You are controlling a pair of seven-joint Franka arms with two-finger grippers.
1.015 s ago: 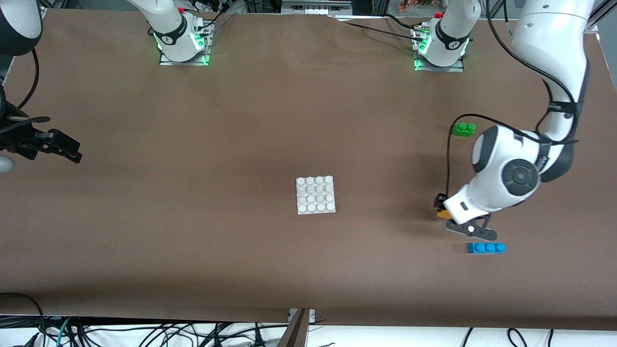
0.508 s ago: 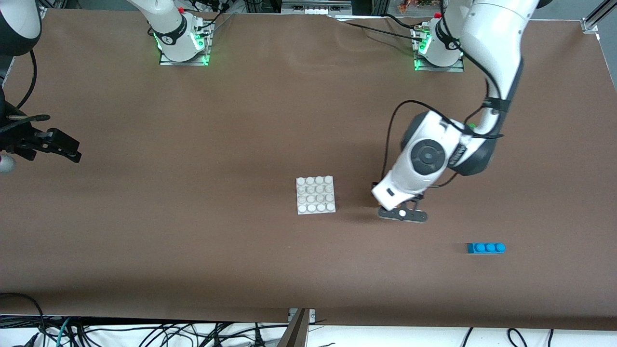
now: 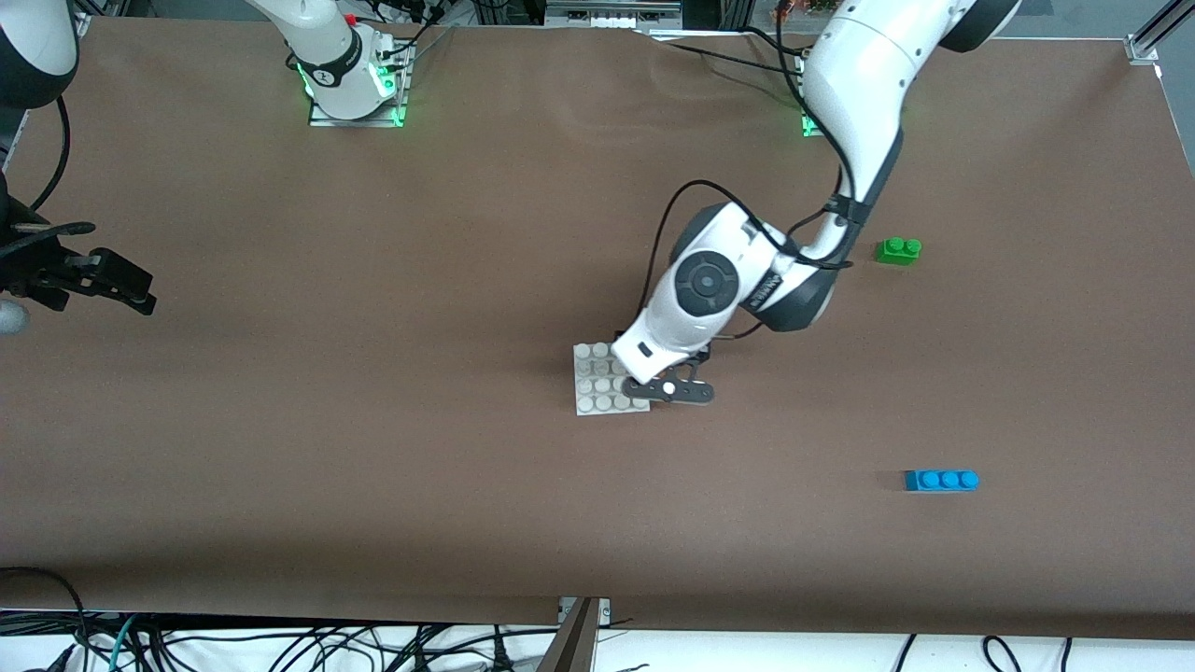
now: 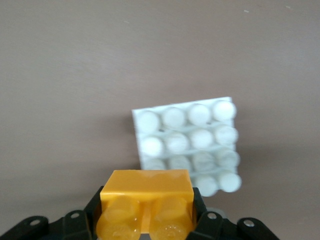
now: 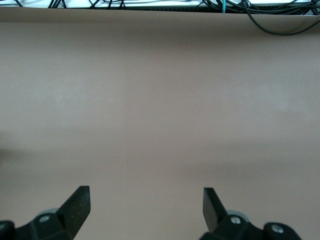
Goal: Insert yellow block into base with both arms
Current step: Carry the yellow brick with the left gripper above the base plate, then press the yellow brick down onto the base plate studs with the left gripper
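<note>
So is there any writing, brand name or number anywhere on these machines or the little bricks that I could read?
None can be read.
Left arm: dark lettering on the wrist band beside the round cap, too small and blurred to read.
Yellow block, held shut in the left claw over the base: no marks.
Green brick, blue brick: no marks.
Right claw, open: no marks.

My two arms are glossy white shells with dark grey joint bands; the left arm (image 3: 719, 289) carries a round dark cap on its wrist housing and a black cable looped alongside, strapped on near the elbow. Both bases glow green at the rim with small red buttons. The right arm (image 3: 37, 56) trails black cables too. Gripper fingers (image 5: 75, 205) are matte black, with silver screws
</note>
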